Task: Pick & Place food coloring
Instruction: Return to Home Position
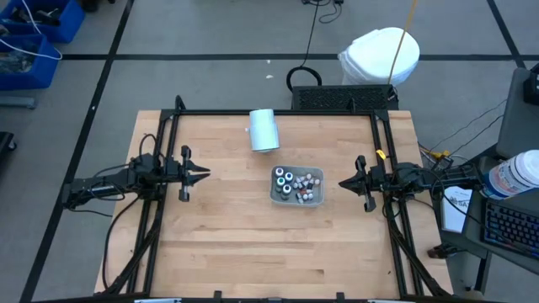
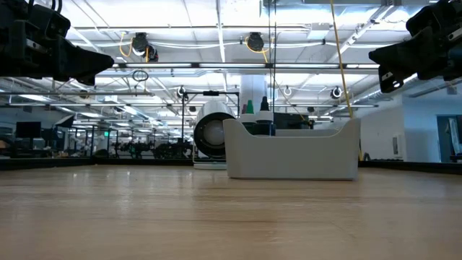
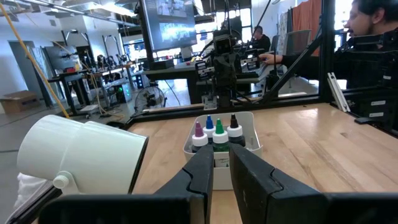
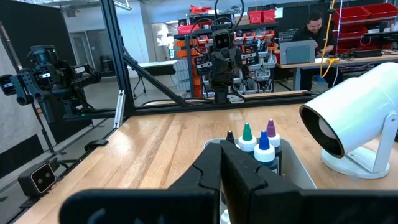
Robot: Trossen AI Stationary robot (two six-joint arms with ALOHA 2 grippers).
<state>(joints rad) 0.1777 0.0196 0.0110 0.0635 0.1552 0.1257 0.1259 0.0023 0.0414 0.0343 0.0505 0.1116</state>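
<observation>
food coloring look: the food coloring (image 1: 295, 183) is showing as a cluster of tiny bottles; four taller dark ones are wearing white collars, and in the wrist views (image 3: 219, 132) (image 4: 258, 145) their pointed tips are reading purple, blue, green and black; smaller whitish bottles are packing in beside them.
food coloring place: all bottles are sitting inside the grey tray (image 1: 313, 203), the tall ones standing upright at the end nearer the left arm.
tray place: it is resting near the middle of the wooden table (image 1: 236, 244), between the two arms.
white cylinder: the white cylinder (image 1: 264, 130) is standing on a round-based stand toward the far edge, apart from the tray.
left claw: the left gripper (image 1: 206, 174) is hovering at the left side of the table, pointing at the tray, its fingers parted by a narrow slit and gripping nothing.
right claw: the right gripper (image 1: 341, 183) is hovering at the right side, facing the tray, clenched with fingers meeting, grasping nothing.
</observation>
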